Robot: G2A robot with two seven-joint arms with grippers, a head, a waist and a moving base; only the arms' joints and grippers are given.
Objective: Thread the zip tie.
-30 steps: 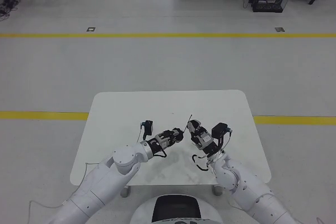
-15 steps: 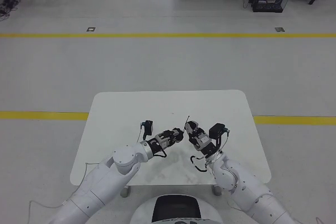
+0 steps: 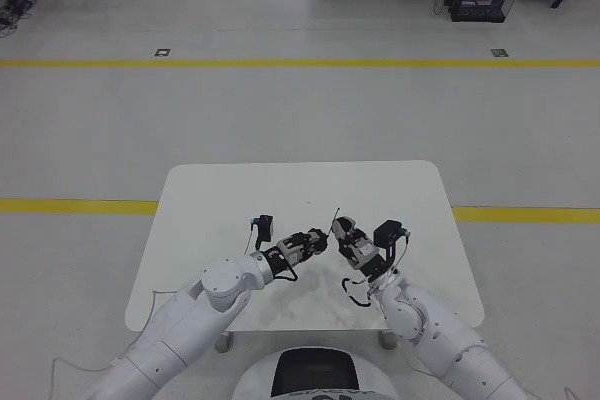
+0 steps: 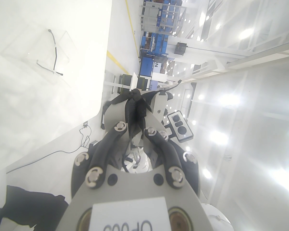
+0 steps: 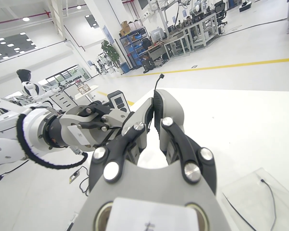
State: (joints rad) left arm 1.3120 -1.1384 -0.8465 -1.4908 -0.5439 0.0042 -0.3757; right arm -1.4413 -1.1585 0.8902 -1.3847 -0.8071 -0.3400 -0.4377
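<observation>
Above the middle of the white table (image 3: pixel 230 200) my two grippers meet tip to tip. My right gripper (image 3: pixel 341 231) (image 5: pixel 154 97) is shut on a thin black zip tie (image 5: pixel 156 86). The tie's small square head sticks out past the fingertips and shows as a thin black line (image 3: pixel 335 215) from above. My left gripper (image 3: pixel 318 239) (image 4: pixel 134 97) points at the right one from the side, its fingers pressed together on a black strip (image 4: pixel 134 94) at their tips. Its fingertips lie partly behind the right gripper's finger in the right wrist view.
A clear plastic tray (image 4: pixel 62 39) (image 5: pixel 255 176) lies on the table near the grippers, with two loose black zip ties (image 4: pixel 55 56) (image 5: pixel 270 193) in it. The rounded table edge and the open floor lie beyond.
My right gripper has shifted slightly left with the zip tie, a little closer to my left gripper. The left arm has stayed where it was.
</observation>
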